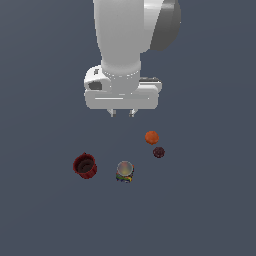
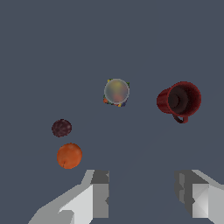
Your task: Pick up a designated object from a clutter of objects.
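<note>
The white two-fingered gripper hangs high above the grey floor, its jaws spread wide and holding nothing; beneath it, taking the multicoloured can with the pale shiny top as marker, the dark red ribbed cup with a hollow inside lies just beside it toward the exterior view's left, apart from it; the small dark maroon ball and glossy orange ball sit beyond the can on the other side; a descent drifting canward would likely clip the can, and fingers meeting the cup's rim could roll it away.
</note>
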{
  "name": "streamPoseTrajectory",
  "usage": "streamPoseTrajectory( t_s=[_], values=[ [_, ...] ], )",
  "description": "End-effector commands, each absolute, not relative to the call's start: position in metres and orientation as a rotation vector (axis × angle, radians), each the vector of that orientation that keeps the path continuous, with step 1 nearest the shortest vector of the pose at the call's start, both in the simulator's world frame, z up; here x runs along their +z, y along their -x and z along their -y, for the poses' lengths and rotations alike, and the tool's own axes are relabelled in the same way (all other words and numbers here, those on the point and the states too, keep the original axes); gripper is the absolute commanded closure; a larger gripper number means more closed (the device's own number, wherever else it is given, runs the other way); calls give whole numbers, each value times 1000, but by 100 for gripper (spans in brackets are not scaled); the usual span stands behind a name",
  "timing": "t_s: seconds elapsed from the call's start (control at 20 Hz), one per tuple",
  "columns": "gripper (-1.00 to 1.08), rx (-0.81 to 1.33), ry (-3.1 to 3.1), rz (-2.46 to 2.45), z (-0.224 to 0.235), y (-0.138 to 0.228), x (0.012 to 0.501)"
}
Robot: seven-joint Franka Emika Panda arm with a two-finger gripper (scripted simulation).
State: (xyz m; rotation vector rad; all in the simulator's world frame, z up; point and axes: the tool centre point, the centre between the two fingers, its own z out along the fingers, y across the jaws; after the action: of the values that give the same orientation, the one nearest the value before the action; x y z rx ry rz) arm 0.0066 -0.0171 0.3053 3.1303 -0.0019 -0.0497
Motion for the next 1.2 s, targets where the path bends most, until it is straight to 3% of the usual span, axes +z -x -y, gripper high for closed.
streamPoseTrajectory(
  t_s=[0.0, 1.15],
  values=[
    [-20, -36, -3136, -5, 20, -11, 299],
    [-20, 288, -3154, -90, 96, -67, 166]
  ],
)
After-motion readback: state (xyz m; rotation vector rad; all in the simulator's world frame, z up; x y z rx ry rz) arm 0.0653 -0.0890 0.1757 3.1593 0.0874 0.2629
